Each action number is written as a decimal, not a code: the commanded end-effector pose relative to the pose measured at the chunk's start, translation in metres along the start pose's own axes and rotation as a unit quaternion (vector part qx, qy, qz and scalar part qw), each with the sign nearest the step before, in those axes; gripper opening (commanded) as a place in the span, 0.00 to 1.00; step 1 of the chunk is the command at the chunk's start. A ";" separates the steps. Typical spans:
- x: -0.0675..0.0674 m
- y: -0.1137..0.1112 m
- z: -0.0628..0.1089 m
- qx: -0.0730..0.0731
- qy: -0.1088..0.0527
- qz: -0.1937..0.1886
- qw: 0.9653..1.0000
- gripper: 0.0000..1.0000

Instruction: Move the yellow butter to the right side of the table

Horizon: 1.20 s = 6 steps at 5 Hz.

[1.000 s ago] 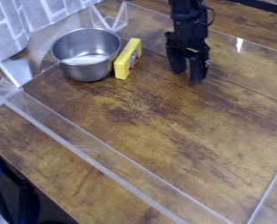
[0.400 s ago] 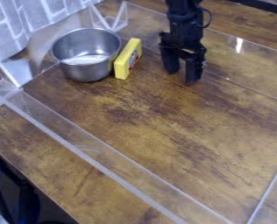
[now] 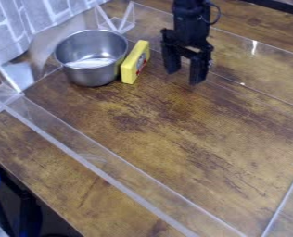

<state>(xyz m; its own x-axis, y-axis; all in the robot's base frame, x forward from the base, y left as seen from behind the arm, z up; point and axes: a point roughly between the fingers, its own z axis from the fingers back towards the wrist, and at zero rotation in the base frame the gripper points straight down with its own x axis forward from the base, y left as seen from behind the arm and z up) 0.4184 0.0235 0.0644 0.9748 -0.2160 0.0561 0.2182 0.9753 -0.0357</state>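
Observation:
The yellow butter [image 3: 135, 61], a small yellow box with a red and white label on its right side, lies on the table [image 3: 174, 130] beside the steel bowl. My gripper [image 3: 183, 70] hangs just right of the butter, pointing down, a little above the wood. It is open, with nothing between its black fingers [image 3: 197, 69]. A small gap separates the gripper from the butter.
A round steel bowl [image 3: 91, 56] stands left of the butter. A clear plastic rim [image 3: 81, 153] edges the tabletop. A patterned cloth [image 3: 25, 28] hangs at the upper left. Bare wood stretches across the right and front of the table.
The gripper has risen and shifted left, toward the butter, staying open. The butter and bowl have not moved.

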 end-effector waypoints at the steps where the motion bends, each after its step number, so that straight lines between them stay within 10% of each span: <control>1: -0.005 0.008 0.071 0.039 -0.060 0.012 0.997 1.00; 6: -0.052 0.071 0.044 0.069 -0.027 0.052 0.996 1.00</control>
<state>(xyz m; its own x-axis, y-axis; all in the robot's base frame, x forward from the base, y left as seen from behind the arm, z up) 0.3806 0.0965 0.0716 0.9902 -0.1342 0.0374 0.1317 0.9893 0.0623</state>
